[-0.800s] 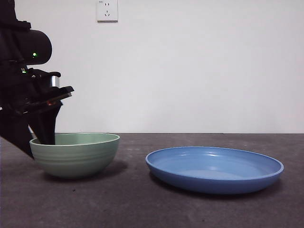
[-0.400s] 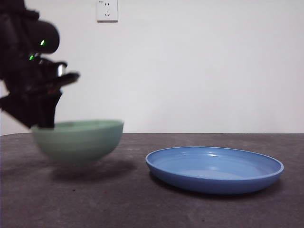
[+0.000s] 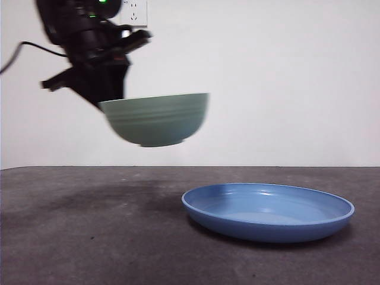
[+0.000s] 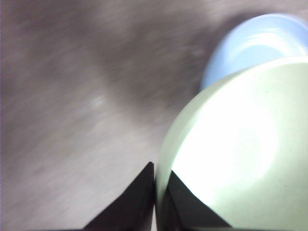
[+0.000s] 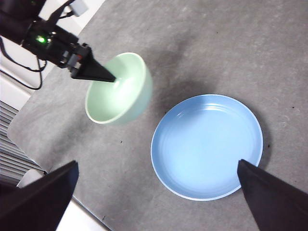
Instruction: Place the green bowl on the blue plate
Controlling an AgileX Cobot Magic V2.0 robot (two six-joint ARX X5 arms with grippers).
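We logged the left gripper [image 4: 155, 192] clamped on the rim of the green bowl [image 3: 155, 120] — one jaw inside the wall, one outside, as the left wrist view showed. In the front view the bowl hung in the air, well clear of the dark table [image 3: 89, 237], held level or nearly so. The blue plate [image 3: 268, 211] lay flat on the table off to one side of the bowl; in the right wrist view the bowl [image 5: 119, 89] was beside the plate [image 5: 207, 146], not yet above it.

The right gripper [image 5: 154, 192] waited high over the scene, jaws spread wide and holding nothing.

We judged the step to be the carry across. To do it well, we noted:
- keep the bowl at this height until its base is over the plate's centre, so the base clears the raised rim;
- hold it level — a one-sided rim pinch lets it tip or pivot between the jaws;
- lower slowly, and release only once the base rests on the plate's flat floor;
- withdraw straight up, so the inner jaw does not drag the bowl off centre.
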